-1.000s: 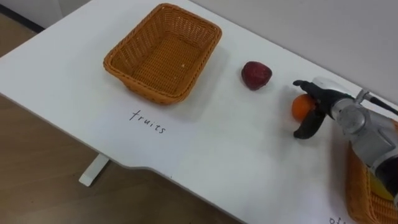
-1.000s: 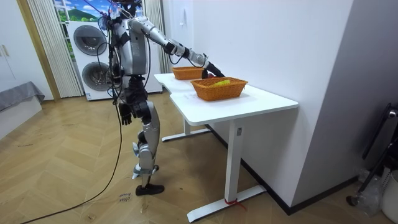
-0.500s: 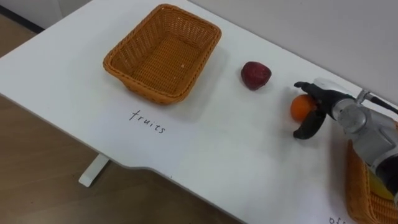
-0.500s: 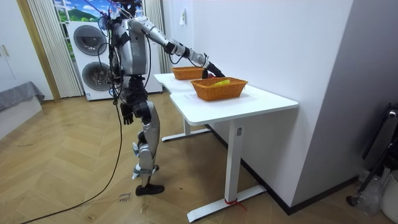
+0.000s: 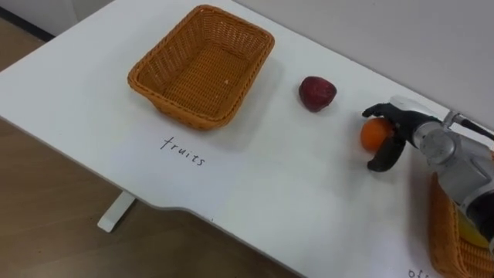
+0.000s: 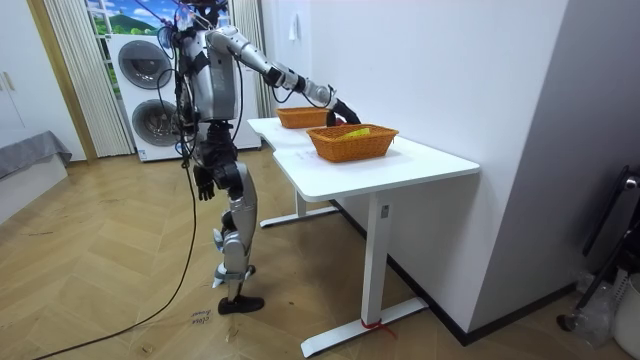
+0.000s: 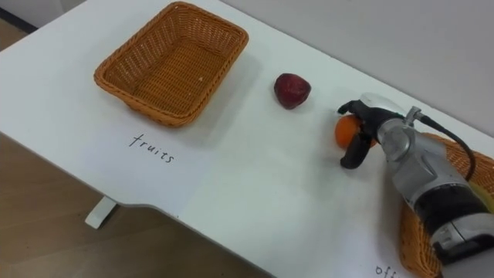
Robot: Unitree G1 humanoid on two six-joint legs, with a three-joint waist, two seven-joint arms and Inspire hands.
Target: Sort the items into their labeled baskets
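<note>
**Orange at 9 o'clock of the right hand, basket far off at 10**

The small round orange fruit (image 5: pixel 372 135) sits on the white table (image 5: pixel 270 181) at 9 o'clock from the palm of the right hand (image 5: pixel 407 127). The hand's dark fingers arch over the fruit's top and the thumb hooks in from 5 o'clock, so the hand is curled round it like a loose cage. Whether the pads already press cannot be told. Being round, the orange has no long axis to line up with, and any closing direction should serve.

The empty brown wicker basket (image 5: pixel 174 104), which I take for the fruit one, lies well apart at 10 o'clock from the orange. The dark red apple-like fruit (image 5: pixel 317 93) stands between them, almost on that same line and nearer the orange. A carry would probably need to go over it or swing toward 8 o'clock, where the table is bare up to its front edge. The table's far edge is near at 12 o'clock, leaving little room that way.

Just beside the forearm, at 5 o'clock, is a 2nd wicker basket (image 5: pixel 440 232) with something yellow (image 5: pixel 469 232) inside.

The right hand is by far the nearer. In the room view the left hand (image 6: pixel 203 184) hangs at the robot's side as it stands at the table's long front side.
</note>
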